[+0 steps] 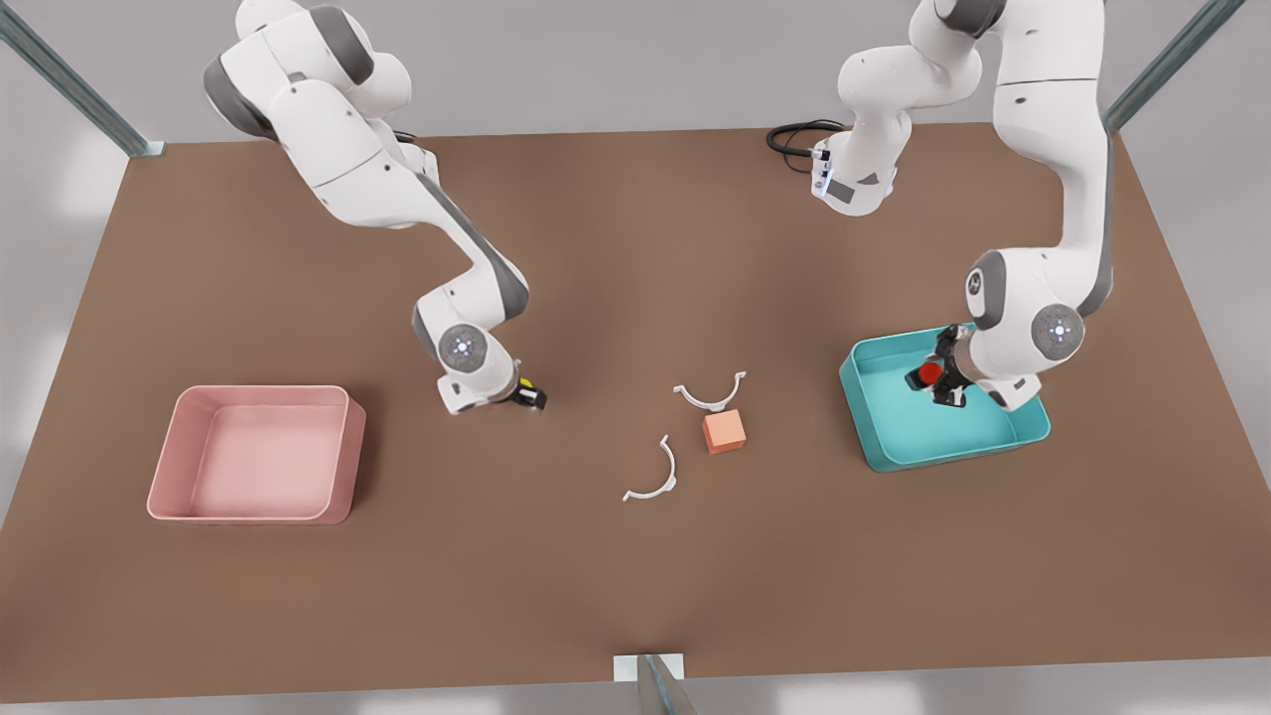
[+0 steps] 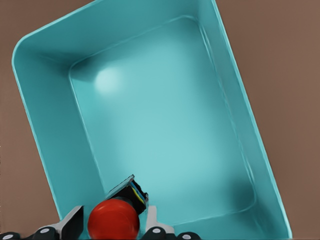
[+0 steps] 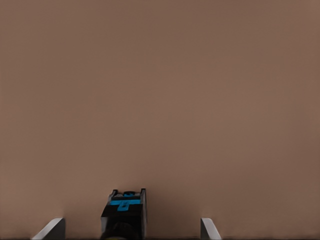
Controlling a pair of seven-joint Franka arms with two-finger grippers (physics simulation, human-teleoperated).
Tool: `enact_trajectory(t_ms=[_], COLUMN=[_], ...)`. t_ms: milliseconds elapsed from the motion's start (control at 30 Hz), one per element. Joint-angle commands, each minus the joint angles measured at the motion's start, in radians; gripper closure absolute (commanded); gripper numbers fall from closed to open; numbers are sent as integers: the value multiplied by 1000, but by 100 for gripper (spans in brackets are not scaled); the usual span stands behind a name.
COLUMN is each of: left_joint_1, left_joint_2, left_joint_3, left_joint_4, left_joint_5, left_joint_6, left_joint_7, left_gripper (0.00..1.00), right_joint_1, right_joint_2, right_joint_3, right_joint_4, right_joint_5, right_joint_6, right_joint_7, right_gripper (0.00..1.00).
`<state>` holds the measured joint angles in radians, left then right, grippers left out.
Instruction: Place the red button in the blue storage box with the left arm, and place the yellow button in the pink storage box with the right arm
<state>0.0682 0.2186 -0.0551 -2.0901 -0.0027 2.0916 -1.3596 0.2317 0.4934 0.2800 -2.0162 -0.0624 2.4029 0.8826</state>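
In the left wrist view the red button (image 2: 113,221) sits between the fingers of my left gripper (image 2: 113,227), which is shut on it, above the blue storage box (image 2: 45,115). The front view puts that gripper (image 1: 939,381) and the red button (image 1: 929,372) over the blue storage box (image 1: 894,452) at the front view's right. My right gripper (image 1: 516,393) is low over the table at centre-left, open. The yellow button (image 1: 530,390) lies between its spread fingers (image 3: 52,229), dark base showing (image 3: 124,212). The pink storage box (image 1: 169,477) stands at the front view's left, empty.
An orange-salmon cube (image 1: 725,432) rests mid-table, with two white curved clips (image 1: 710,397) (image 1: 655,479) beside it. A black cable (image 1: 794,139) loops at the table's far edge. A metal post (image 1: 650,685) stands at the near edge.
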Motion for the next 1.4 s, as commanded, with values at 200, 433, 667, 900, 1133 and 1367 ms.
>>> enact_trajectory(t_ms=[200,433,667,900,1133,1367], left_joint_1=[-13,-21,-19,-13,-13,-10], left_joint_2=[8,-71,-73,-74,-76,-77], left_joint_3=[-8,-49,-46,-45,-40,-41], left_joint_4=[146,685,691,705,705,705], left_joint_5=[0,7,6,9,6,4], left_joint_6=[-183,-637,-634,-633,-642,-636], left_joint_7=[441,1504,1505,1508,1505,1515], left_gripper=[0,0,0,0,0,0], right_joint_1=[9,8,-15,-362,-563,-631], right_joint_2=[16,25,-47,-102,-95,-53], right_joint_3=[8,11,18,16,5,11], right_joint_4=[-33,-24,108,244,323,338], right_joint_5=[3,7,-33,-33,-135,-174], right_joint_6=[62,74,-90,-326,-396,-452], right_joint_7=[167,167,138,-464,-772,-801], right_gripper=[0,63,69,69,68,0])
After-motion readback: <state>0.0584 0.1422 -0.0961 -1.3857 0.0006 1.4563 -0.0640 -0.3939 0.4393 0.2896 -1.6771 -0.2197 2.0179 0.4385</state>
